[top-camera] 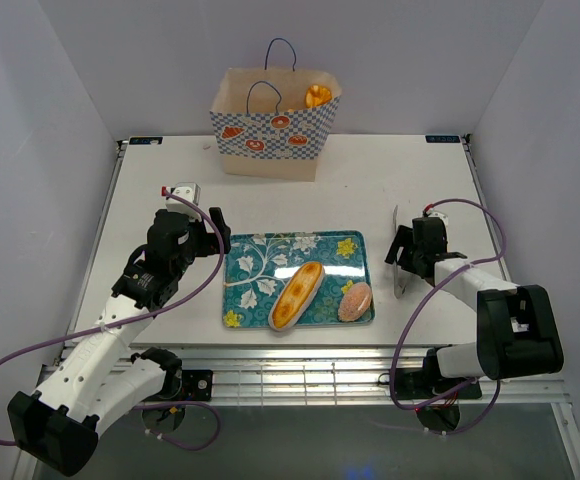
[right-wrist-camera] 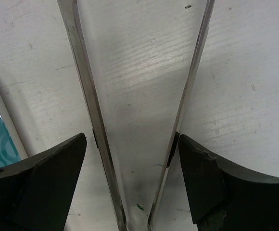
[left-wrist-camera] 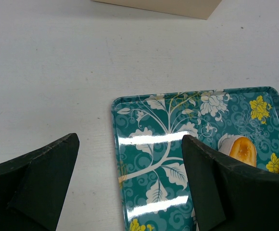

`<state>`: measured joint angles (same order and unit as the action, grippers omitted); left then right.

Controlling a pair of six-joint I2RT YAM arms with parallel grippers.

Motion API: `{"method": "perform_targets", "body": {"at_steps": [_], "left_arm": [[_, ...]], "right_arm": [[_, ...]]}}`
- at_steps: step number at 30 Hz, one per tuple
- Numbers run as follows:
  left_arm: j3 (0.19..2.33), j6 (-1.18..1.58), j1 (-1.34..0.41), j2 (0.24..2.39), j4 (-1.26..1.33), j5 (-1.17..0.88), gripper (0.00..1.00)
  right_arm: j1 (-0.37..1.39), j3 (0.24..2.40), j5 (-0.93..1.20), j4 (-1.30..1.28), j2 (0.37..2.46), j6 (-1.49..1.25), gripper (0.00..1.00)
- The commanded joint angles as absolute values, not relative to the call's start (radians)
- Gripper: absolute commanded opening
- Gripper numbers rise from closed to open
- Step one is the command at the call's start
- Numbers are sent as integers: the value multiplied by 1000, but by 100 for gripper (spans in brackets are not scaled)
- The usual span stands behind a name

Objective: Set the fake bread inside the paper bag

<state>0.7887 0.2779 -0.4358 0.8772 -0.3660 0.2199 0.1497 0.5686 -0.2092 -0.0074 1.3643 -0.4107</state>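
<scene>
Tongs (right-wrist-camera: 83, 86) are lying on the table between the fingers of the right gripper (right-wrist-camera: 132, 142), whose jaws we are seeing spread wide, having let go of both sprung arms. Long loaf (top-camera: 296, 296) and pink-topped bun (top-camera: 355, 301) are lying on the tray (top-camera: 260, 268). One pastry (top-camera: 318, 96) is showing inside the paper bag (top-camera: 270, 135). Left gripper (left-wrist-camera: 130, 139) is hovering wide and empty over the tray's edge.

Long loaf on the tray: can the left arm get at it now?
Probably yes. The left pincer is open at the left edge of the tray; only bare tray lies between it and the loaf.
</scene>
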Motion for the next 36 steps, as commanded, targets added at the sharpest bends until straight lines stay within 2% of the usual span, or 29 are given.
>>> {"method": "perform_targets", "body": {"at_steps": [1,7,11,15,16,17,19,25,29,36], "left_arm": [[808,275,-440,870,-364,207,98],[810,273,-440,871,-365,215,98],[810,276,-440,858,-364,241,98],[802,294,-440,810,-357,323,98],[799,296,-440,801,-354,337,98],[798,304,-440,790,-351,353,98],[788,311,-440,762,-341,393,98],[785,333,-440,739,-339,469,98],[781,339,-440,730,-339,502,98],[778,341,-440,733,-339,525,98]], "right_arm": [[141,612,-199,-43,1368,-402,84],[140,678,-199,-124,1329,-397,87],[140,779,-155,-192,1266,-361,93],[141,781,-40,-105,1134,-324,98],[141,775,-11,-78,1067,-316,98],[146,769,71,-54,1030,-305,95],[156,756,104,-12,930,-264,90],[222,752,51,-26,783,-209,90],[273,750,-69,-115,784,-196,90],[390,744,-242,-124,756,-178,90]]}}
